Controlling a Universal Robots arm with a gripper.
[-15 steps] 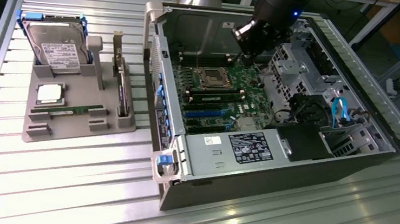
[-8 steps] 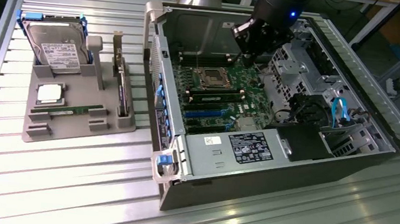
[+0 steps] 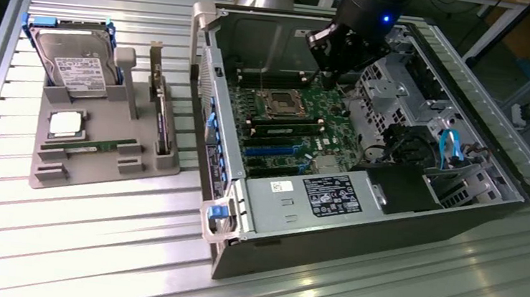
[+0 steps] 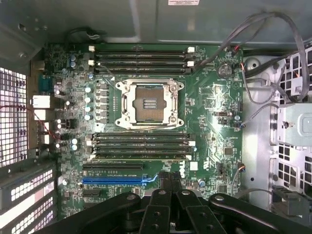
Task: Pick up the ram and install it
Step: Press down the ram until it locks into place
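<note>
Slatted aluminium worktop (image 3: 93,249) carries everything. Largest on it is an open PC case (image 3: 356,214) lying on its side, its motherboard (image 4: 161,122) facing up, with an empty CPU socket (image 4: 148,102) between two banks of memory slots. The lowest slot of the bank below the socket seems to hold a ram stick (image 4: 139,157), though I cannot be sure of it. The arm (image 3: 363,13) reaches down into the case over the board's far end. To the exterior view's left of the case sits a grey holder tray (image 3: 52,173) with a hard drive (image 3: 76,63) upright at its back, an expansion card (image 3: 159,114) standing on edge, a CPU chip (image 3: 65,124) lying flat, and a ram (image 3: 87,146) stick lying in a groove just in front of the chip. The gripper (image 4: 170,187) hangs above the board near the blue slot (image 4: 114,180), fingers pressed together and holding nothing.
</note>
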